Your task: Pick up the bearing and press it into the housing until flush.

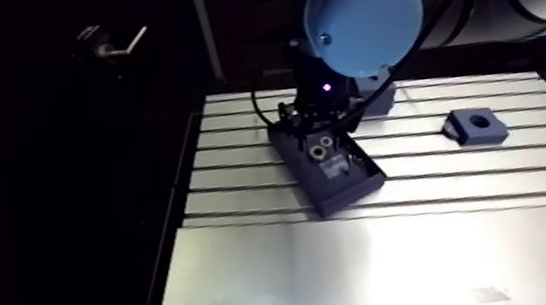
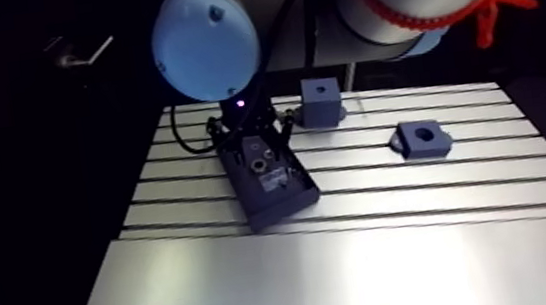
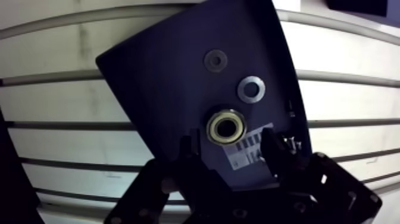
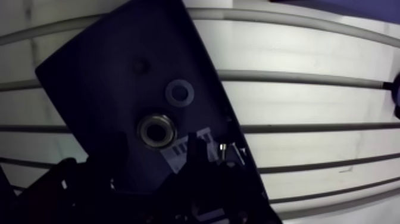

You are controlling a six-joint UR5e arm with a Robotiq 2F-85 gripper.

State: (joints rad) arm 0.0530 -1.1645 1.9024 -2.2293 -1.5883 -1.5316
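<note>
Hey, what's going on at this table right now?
A robot arm holds its tool low over a dark tray on the slotted table. The tool's fingers are open on either side of the bearing, which lies on the tray near a pale washer and a dark washer, not yet gripped. The housing, a block with a round hole, sits apart on the table.

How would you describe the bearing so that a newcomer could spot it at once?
Find the dark tray askew on the slotted table, under the gripper. Three round parts lie on it; the bearing is the one between the open fingers, beside a white label. It is a thick, shiny ring, whereas its neighbours are flat: a pale washer and a dark washer.
</note>
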